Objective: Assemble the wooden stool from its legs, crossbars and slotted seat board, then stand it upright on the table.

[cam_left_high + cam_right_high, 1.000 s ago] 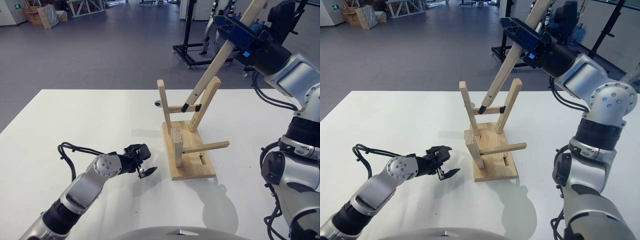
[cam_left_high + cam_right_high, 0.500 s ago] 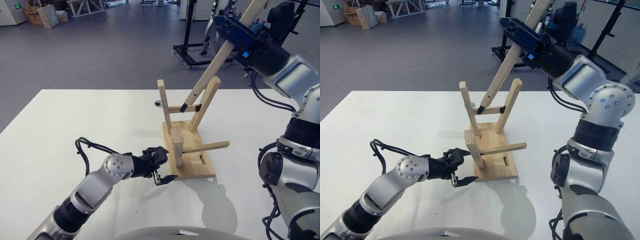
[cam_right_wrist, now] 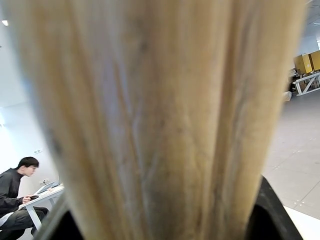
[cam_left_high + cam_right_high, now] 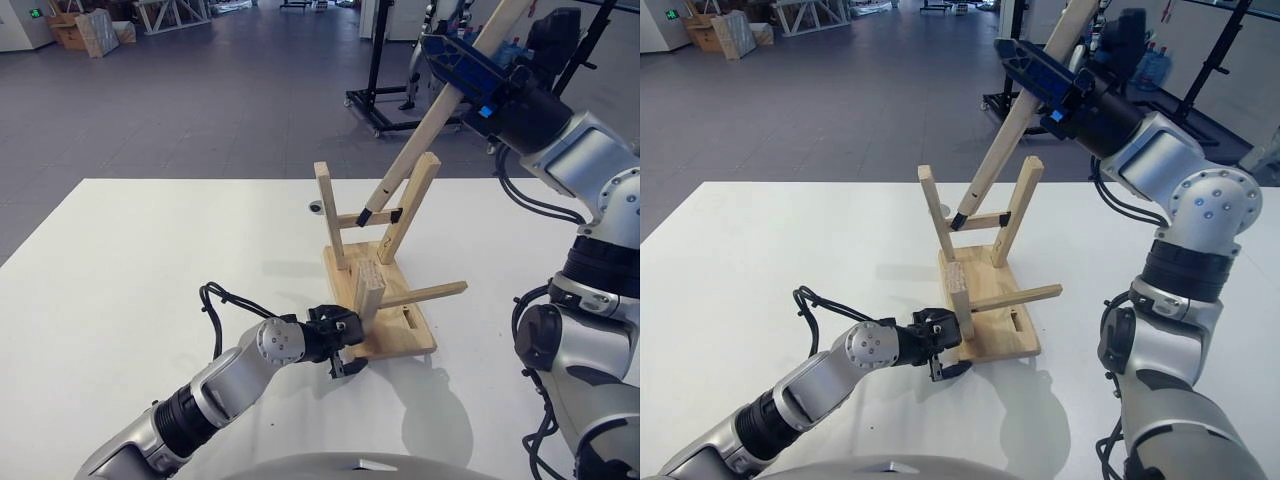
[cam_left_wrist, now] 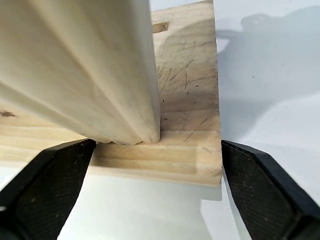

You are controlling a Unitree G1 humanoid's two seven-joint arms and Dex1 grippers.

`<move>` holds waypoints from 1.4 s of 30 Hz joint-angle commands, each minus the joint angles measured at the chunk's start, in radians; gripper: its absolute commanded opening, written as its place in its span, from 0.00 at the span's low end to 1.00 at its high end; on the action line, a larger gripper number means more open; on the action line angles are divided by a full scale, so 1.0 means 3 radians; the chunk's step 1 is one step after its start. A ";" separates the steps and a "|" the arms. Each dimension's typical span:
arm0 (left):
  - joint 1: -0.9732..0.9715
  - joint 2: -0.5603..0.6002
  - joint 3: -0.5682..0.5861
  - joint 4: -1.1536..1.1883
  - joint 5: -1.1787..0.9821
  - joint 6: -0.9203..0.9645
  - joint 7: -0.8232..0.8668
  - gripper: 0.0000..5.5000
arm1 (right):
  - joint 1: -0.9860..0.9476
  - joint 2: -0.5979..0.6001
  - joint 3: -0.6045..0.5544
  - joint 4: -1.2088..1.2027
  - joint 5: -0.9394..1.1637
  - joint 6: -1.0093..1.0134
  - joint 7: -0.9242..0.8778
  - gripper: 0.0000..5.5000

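White worktop (image 4: 150, 260): matte and plain, its far edge running straight across the view. One item lies flat on it, a pale wooden seat board (image 4: 392, 340), set right of centre. The board's long sides run away from the robot, with the near end skewed a little to the right. A rectangular slot shows in its upward face. The board sits closer to the worktop's far edge than to its near one.

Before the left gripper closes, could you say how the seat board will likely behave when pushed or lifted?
Probably stiff: solid wood. Lying flat on the smooth table, the seat board would likely slide rather than tip. Lifted by one corner, its fitted legs may make it top-heavy.
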 commanded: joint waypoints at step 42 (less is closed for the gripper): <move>0.0764 0.0906 0.2737 -0.0272 -0.1415 0.0298 -0.0466 0.81 | 0.3007 0.0089 -0.0055 -0.1246 -0.1747 -0.2054 0.1687 0.37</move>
